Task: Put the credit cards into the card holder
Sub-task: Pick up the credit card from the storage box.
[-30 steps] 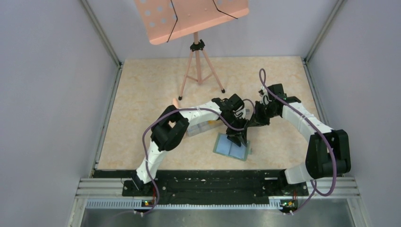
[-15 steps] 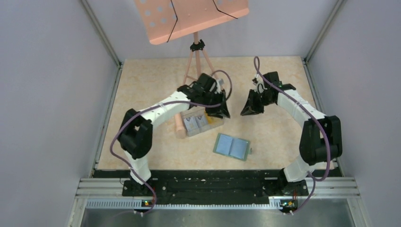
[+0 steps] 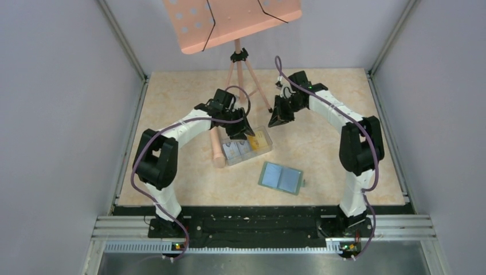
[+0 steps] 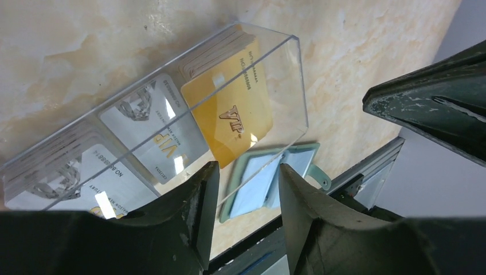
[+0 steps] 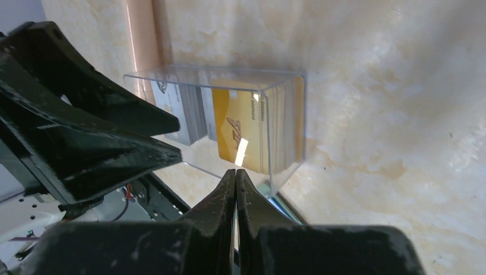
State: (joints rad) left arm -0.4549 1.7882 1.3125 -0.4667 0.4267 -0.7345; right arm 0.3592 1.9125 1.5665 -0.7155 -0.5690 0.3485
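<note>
From above, your left gripper (image 3: 245, 133) covers part of the clear box (image 3: 252, 158), and the credit cards (image 3: 259, 140) inside look too small to read. The pink roller (image 3: 218, 152) runs under that arm, so its far end is hidden. The pink stand (image 3: 229, 17) is cut off at the top edge. In the left wrist view the box runs off the left edge, and the fingers (image 4: 198, 209) hide part of the card holder (image 4: 252, 190). In the right wrist view, the thin bit beside your right gripper (image 5: 236, 175) may be the card holder; the rest is hidden.
</note>
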